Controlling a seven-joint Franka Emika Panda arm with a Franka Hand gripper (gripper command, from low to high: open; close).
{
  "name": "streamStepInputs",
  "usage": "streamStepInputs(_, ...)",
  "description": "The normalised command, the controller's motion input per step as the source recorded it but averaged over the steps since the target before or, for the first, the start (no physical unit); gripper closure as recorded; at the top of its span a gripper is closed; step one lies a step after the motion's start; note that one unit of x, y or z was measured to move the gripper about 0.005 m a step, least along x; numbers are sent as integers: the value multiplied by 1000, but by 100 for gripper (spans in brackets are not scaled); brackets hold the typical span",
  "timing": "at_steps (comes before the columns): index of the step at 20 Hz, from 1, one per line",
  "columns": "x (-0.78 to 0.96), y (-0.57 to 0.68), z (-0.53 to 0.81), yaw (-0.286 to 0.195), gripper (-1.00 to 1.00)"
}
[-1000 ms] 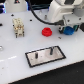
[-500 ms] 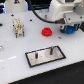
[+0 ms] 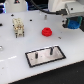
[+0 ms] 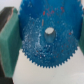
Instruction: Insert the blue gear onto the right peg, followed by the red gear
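- Now I see my hand (image 3: 73,23) gripping the blue gear (image 4: 47,40) up above the surface (image 3: 15,55).
- The red gear (image 3: 46,32) sits apart from the silver plate (image 3: 46,55).

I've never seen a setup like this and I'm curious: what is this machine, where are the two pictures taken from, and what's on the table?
It is a single robot arm working at a white table. One picture comes from a camera beside the scene; the other from a camera on the arm's wrist, looking down past its tool. The tool is shut on the blue gear, a toothed plastic disc that fills the wrist view. On the table lie the red gear and a silver plate with two upright pegs; the blue gear is meant for the right peg. A small beige object stands farther back.
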Motion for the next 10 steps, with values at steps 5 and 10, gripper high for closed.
streamStepInputs(5,503,-471,432,0,100)
streamStepInputs(10,558,-461,379,0,100)
